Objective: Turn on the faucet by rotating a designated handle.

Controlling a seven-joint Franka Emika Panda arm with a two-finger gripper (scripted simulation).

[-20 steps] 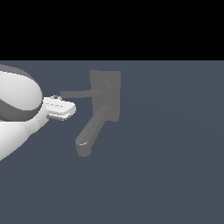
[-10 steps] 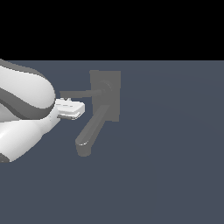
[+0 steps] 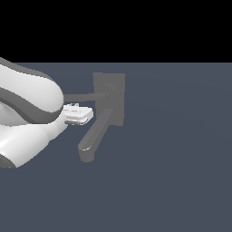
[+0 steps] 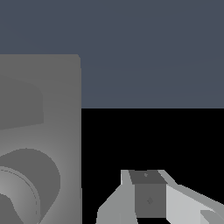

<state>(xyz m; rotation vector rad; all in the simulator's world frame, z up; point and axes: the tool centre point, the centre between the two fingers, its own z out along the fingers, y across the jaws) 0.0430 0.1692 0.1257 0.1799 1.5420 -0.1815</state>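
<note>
The arm (image 3: 27, 113) has swung in toward the faucet (image 3: 108, 99), its white pincer (image 3: 79, 114) now just under the handle (image 3: 81, 96), placed, I'd judge, to push that thin flat bar around. Matte grey plate, thick tubular spout (image 3: 93, 138). Pincer spread or pressed together? Cannot tell.

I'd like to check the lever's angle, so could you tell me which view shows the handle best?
The exterior view: the handle shows as a thin bar running from the hub toward that view's left, its far end hidden behind the arm. The wrist view shows only the base plate and a rounded part, no bar.
</note>
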